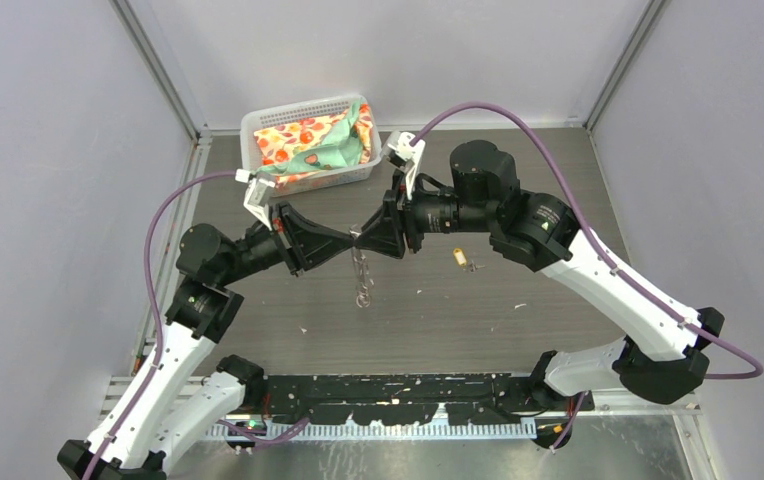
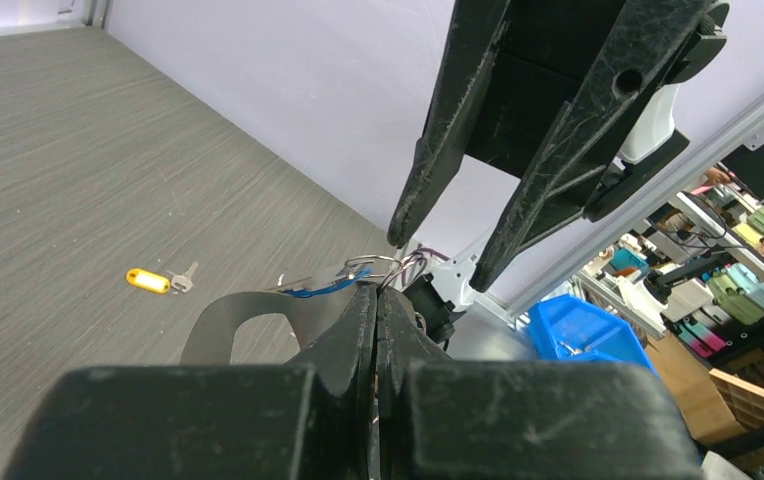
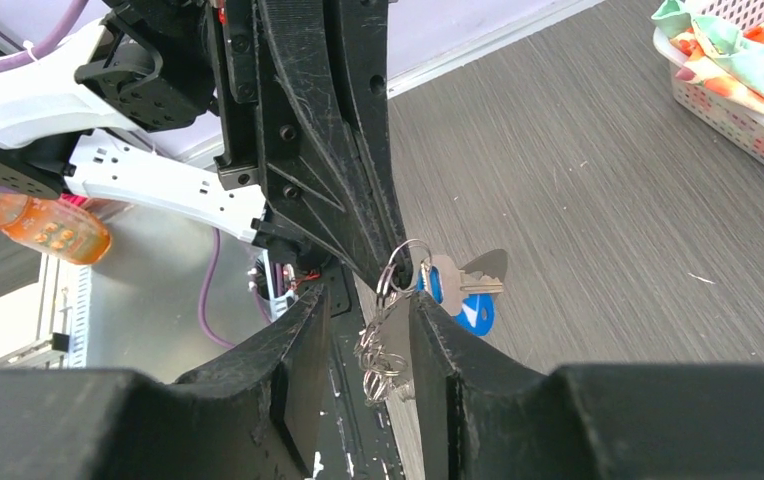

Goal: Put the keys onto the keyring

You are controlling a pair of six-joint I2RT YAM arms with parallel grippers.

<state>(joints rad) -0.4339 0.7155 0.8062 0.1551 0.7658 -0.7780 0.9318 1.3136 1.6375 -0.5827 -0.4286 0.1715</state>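
Grippers meet tip to tip at the centre of the top view, above the grey wood-grain table (image 1: 518, 330). The left gripper (image 2: 376, 300) is pressed fully together, with no gap between its fingers, and pinches a thin wire ring (image 2: 358, 261) at its very tip. From that ring hang the pale silvery flat metal keyring (image 2: 213, 316) with an oval hole, just left of the tip in the left wrist view, and the small blue-headed metal key (image 2: 316, 289) lying against it. The right gripper (image 3: 370, 300) stands partly spread and holds nothing. Its fingers straddle a short metal chain (image 3: 383, 355) dangling below the ring (whether either finger touches the links I cannot tell). The yellow-orange-headed key (image 2: 148, 280) lies flat on the table, well apart, at centre left of the left wrist view.
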